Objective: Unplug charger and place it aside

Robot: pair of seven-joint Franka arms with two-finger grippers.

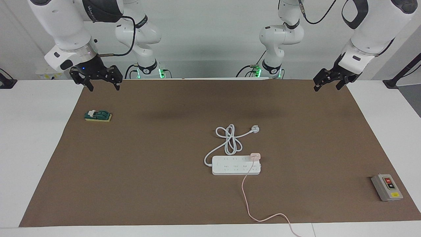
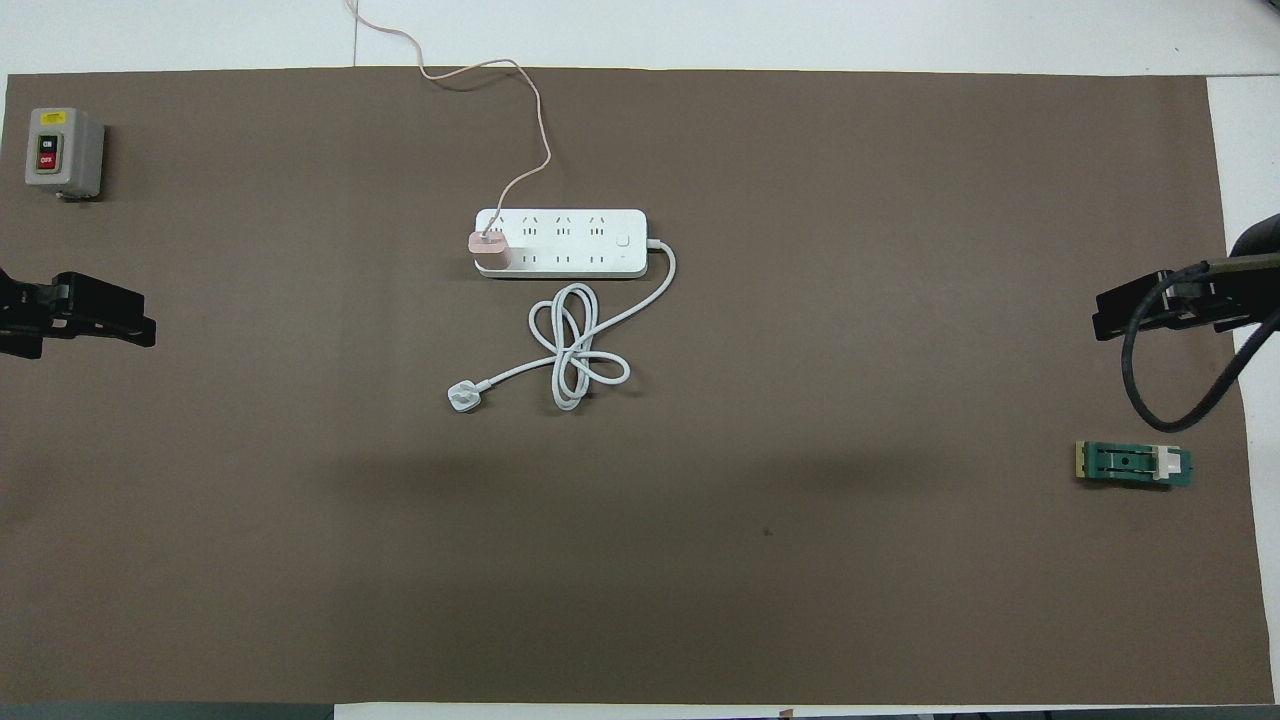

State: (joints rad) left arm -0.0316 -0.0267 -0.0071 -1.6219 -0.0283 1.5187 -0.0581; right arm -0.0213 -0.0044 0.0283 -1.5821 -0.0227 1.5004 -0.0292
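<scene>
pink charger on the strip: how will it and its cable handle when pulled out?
The charger is a small cube, probably light and rigid, easy to pinch. Plugged into the end socket of the unanchored power strip, it may lift the strip when pulled. Its thin cable snakes loosely off the table edge, so it is likely floppy and will trail.

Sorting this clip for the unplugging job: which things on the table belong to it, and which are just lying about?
Part of the job:
- charger, plugged into the power strip's end socket toward the left arm's end
- power strip
- left gripper and right gripper, both open, waiting over the mat's edge

Just lying about:
- grey switch box
- green knife switch
</scene>
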